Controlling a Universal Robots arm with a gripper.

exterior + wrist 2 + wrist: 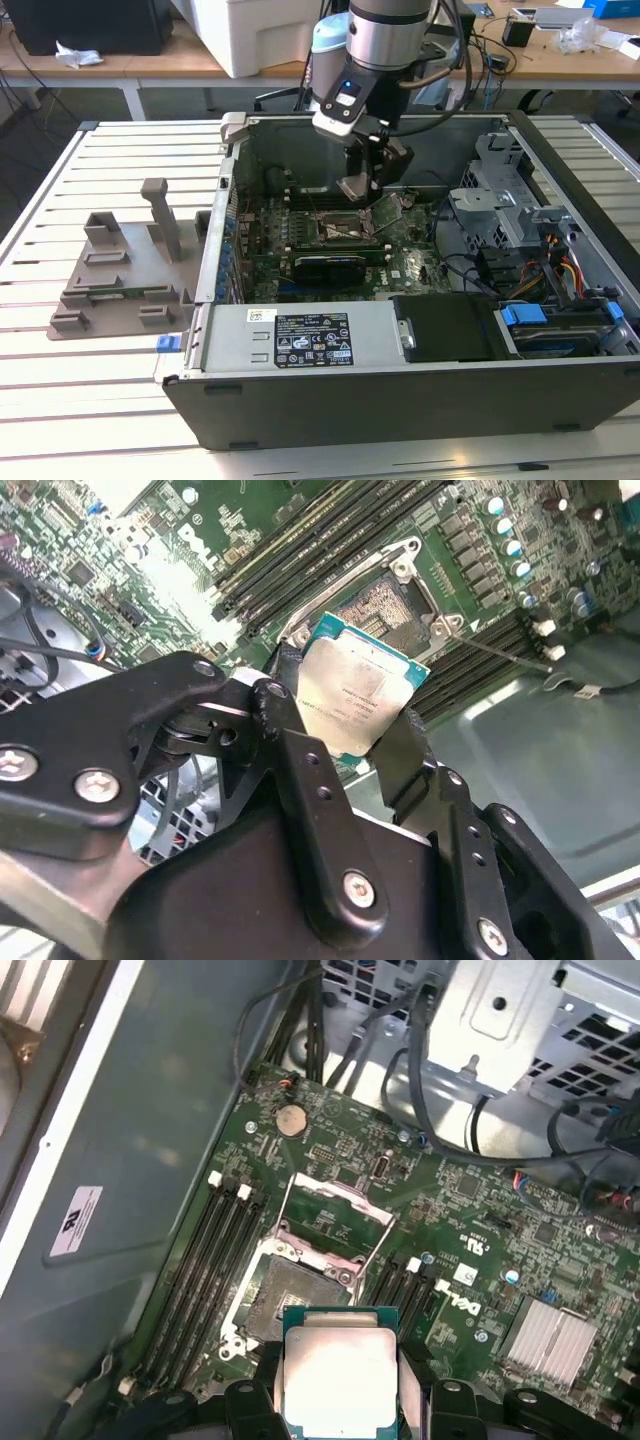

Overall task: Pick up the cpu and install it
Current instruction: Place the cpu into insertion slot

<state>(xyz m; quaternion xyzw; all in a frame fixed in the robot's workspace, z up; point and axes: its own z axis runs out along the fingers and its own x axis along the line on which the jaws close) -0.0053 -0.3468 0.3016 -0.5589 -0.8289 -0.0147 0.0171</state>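
Note:
The cpu (358,698), a flat square chip with a pale metal top and a thin green rim, sits clamped between my gripper's (345,705) two black fingers (290,730). In the first wrist view the cpu (340,1380) hangs just off the motherboard, beside the open socket (300,1295), whose metal load plate (335,1222) is flipped up. The socket's contact field is bare. In the exterior view my gripper (362,188) reaches down into the open computer case (400,410), above the socket (335,228) in the middle of the board.
Memory slots (205,1260) flank the socket on both sides. A silver heatsink (548,1338), cable bundles (500,1140) and a metal drive cage (500,190) crowd the case. A power supply (300,340) lines the near wall. A grey fixture (120,270) stands on the slatted table.

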